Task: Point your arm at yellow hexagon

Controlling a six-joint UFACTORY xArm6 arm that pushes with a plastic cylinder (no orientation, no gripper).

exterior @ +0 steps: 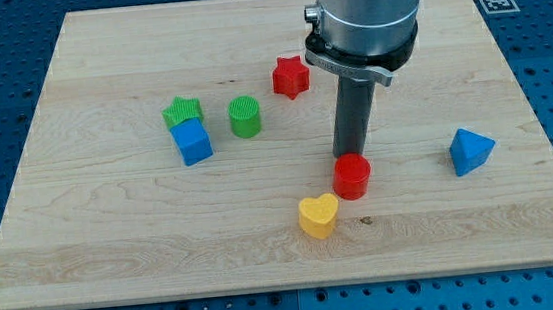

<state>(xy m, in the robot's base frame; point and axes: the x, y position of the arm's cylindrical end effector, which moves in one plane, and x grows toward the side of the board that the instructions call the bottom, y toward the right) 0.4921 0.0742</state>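
The only yellow block in view is heart-shaped (319,214); it lies on the wooden board (114,249) near the view's bottom centre. My tip (351,155) sits just behind a red cylinder (352,176), touching or almost touching its far side. The yellow heart is below and left of the tip, close beside the red cylinder. The very end of the rod is partly hidden by the red cylinder.
A red star (290,76) lies above and left of the tip. A green cylinder (244,116), a green star (182,111) and a blue cube (192,141) sit at the left. A blue triangular block (470,150) sits at the right.
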